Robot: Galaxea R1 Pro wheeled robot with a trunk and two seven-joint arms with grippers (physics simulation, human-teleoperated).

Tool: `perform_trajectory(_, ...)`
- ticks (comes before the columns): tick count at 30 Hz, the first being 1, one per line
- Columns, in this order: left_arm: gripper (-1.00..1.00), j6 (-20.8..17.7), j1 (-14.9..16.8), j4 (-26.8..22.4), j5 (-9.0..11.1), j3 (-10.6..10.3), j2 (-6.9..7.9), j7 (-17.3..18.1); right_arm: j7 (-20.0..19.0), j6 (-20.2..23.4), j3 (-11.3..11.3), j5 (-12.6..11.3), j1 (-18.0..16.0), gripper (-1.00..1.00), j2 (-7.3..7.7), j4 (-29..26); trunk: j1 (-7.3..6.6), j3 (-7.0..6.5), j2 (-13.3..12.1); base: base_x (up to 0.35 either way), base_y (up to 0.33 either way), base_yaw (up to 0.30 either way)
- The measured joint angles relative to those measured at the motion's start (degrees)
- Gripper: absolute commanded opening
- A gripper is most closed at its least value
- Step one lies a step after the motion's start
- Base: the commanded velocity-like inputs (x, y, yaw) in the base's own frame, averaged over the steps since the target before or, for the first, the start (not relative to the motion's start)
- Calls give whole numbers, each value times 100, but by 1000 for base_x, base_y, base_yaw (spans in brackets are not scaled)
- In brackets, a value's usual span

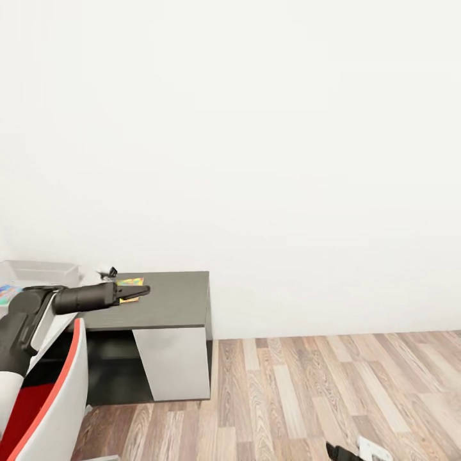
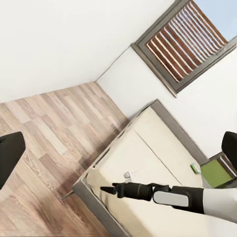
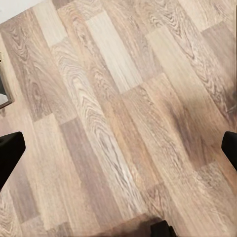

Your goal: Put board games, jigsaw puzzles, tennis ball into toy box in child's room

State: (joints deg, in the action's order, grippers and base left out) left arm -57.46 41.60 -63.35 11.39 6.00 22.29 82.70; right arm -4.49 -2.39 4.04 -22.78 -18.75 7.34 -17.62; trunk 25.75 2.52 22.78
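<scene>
The table (image 1: 173, 301) stands at the left against the white wall, with a dark cabinet top and a white door. At its left end sits the light grey toy box (image 1: 40, 271), something blue at its near edge. A jigsaw puzzle (image 1: 130, 281) lies flat on the cabinet top. My left gripper (image 1: 142, 292) hovers open just in front of it, over an orange-yellow flat piece (image 1: 130, 299). The bed (image 2: 148, 148) shows in the left wrist view, a flat green rectangle (image 2: 216, 173) at its far side. My right gripper (image 1: 343, 451) hangs open, low over the floor.
A red and white chair (image 1: 61, 397) stands close at the bottom left, against the table. A small black and white part of my left gripper shows beside the puzzle. Wooden floor (image 1: 333, 397) stretches to the right. A window with slatted blinds (image 2: 190, 42) is above the bed.
</scene>
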Motion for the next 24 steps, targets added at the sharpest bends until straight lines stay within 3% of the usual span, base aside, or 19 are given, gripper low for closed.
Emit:
perform_trajectory(11, 100, 456, -18, 975, -269, -248, -343, -1122, -4, -410, -28, 15, 0, 100, -17, 12, 0, 4, 1, 0, 0, -8)
perform_trajectory(15, 100, 930, -122, 1705, -302, -270, -409, -1689, -3, -434, -41, 17, 0, 100, -21, 63, 0, 5, 0, 0, 0, 0)
perform_trajectory(24, 100, 2381, -307, 3508, -310, -285, -447, -2260, -4, -439, -52, 21, 0, 100, -27, 157, 0, 4, 1, 0, 0, 0)
